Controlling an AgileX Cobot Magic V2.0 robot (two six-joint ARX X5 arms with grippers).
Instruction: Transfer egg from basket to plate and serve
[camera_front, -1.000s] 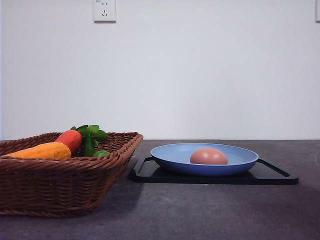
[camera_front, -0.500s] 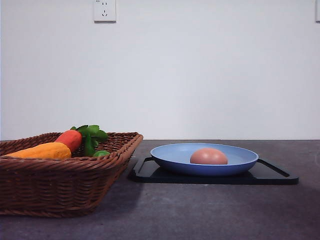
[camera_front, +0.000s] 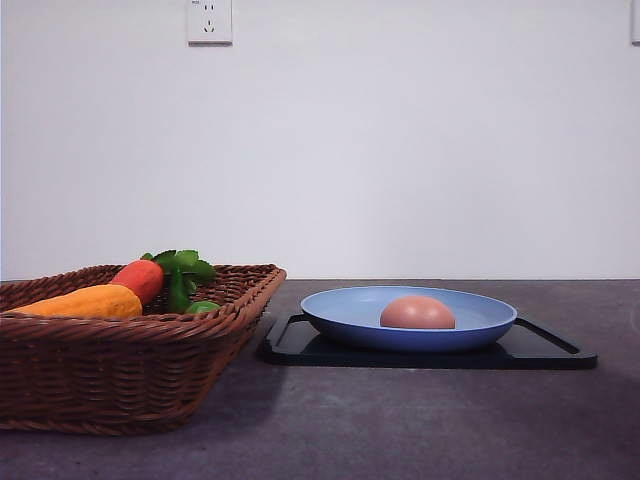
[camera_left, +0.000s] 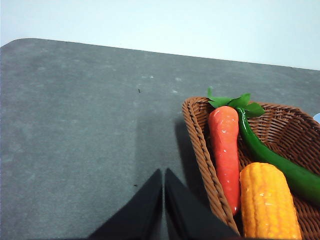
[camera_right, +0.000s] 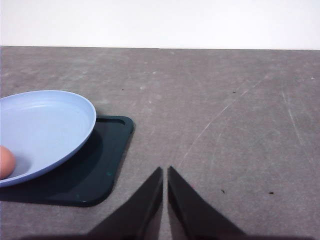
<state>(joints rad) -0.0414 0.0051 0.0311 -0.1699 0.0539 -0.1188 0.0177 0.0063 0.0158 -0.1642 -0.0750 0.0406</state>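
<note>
Brown-pink egg (camera_front: 417, 313) resting in blue plate (camera_front: 340, 312) atop black tray (camera_front: 545, 350), clear of wicker basket (camera_front: 120, 375). Left gripper (camera_left: 163, 187) and right gripper (camera_right: 165, 185) pinched closed, empty. Risk: egg rolling off shallow rim if plate tilts during serving.

Basket (camera_front: 120, 370) cut off at the left edge of the front view, its floor hidden behind the near wall. Carrot-like toy (camera_front: 140, 279) and yellow corn (camera_front: 85, 302) seen only above the rim there; small green item (camera_front: 203, 307) barely peeking over it, too little to identify. Egg (camera_right: 6, 162) sliced by the picture edge in the right wrist view, with much of the plate (camera_right: 45, 125) likewise lost. Underside of the egg concealed by the plate's near rim in front.
</note>
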